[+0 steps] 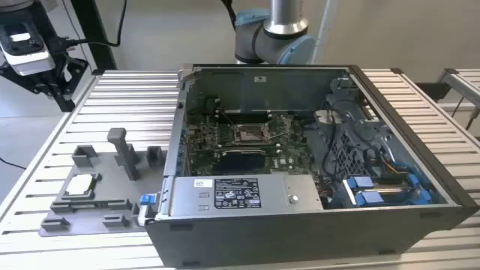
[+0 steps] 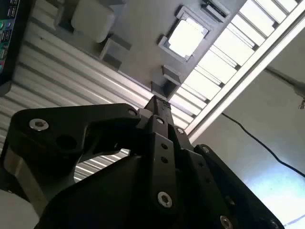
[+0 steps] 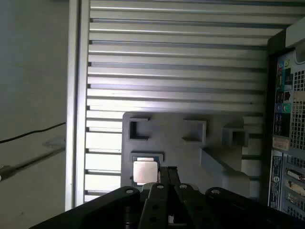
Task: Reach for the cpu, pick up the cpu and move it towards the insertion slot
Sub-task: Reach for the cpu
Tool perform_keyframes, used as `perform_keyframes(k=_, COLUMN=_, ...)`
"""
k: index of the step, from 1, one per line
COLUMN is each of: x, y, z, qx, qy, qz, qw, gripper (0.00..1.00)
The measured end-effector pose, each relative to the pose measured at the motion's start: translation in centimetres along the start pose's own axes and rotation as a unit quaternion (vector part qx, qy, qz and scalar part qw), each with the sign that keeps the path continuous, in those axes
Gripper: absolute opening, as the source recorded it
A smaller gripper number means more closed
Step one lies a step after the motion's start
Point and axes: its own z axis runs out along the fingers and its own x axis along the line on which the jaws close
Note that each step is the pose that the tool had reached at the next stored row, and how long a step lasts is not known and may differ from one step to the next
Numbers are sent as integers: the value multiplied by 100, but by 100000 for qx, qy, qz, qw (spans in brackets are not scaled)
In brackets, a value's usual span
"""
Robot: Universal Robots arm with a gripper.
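- Grey fixture tray (image 1: 112,192), lower left of the exterior view, resting on the slatted metal surface (image 1: 127,107). It carries several recesses and upright blocks.
- The cpu (image 1: 82,184) lies flat, silvery face up, in a square framed recess of this tray, and nothing touches it.
- Open computer case (image 1: 300,242), centre and right of the exterior view, just beside the tray. A silver power supply box (image 1: 240,194) sits along its near wall, with blue brackets (image 1: 383,194) at lower right.
- Green circuit board (image 1: 293,152) on the case floor. At its middle sits the insertion slot (image 1: 251,133), a silver frame with its brownish centre exposed.
- The tool (image 3: 168,171) has its fingers pressed together, grasping nothing, in both wrist views. It hangs at upper left of the exterior view, above the surface, well apart from tray and cpu.
- Arm joint (image 1: 277,31), top centre, behind the case.
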Motion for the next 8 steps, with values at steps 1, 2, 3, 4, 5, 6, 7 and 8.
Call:
perform_keyframes(k=1, x=0, y=0, z=0, qx=0, qy=1, qz=0, qw=100000, gripper=0)
perform_keyframes(k=2, x=0, y=0, z=0, qx=2, qy=3, qz=-1, qw=100000, gripper=0)
perform_keyframes(k=3, x=0, y=0, z=1, qx=3, qy=5, qz=0, qw=100000, gripper=0)
perform_keyframes(k=4, x=0, y=0, z=1, qx=0, qy=1, qz=1, qw=100000, gripper=0)
perform_keyframes(k=5, x=0, y=0, z=1, qx=2, qy=2, qz=-1, qw=100000, gripper=0)
perform_keyframes(k=6, x=0, y=0, z=1, qx=0, qy=2, qz=1, qw=100000, gripper=0)
perform_keyframes(k=7, x=0, y=0, z=1, qx=1, qy=2, qz=-1, qw=100000, gripper=0)
perform_keyframes(k=8, x=0, y=0, z=1, qx=2, qy=5, qz=0, qw=100000, gripper=0)
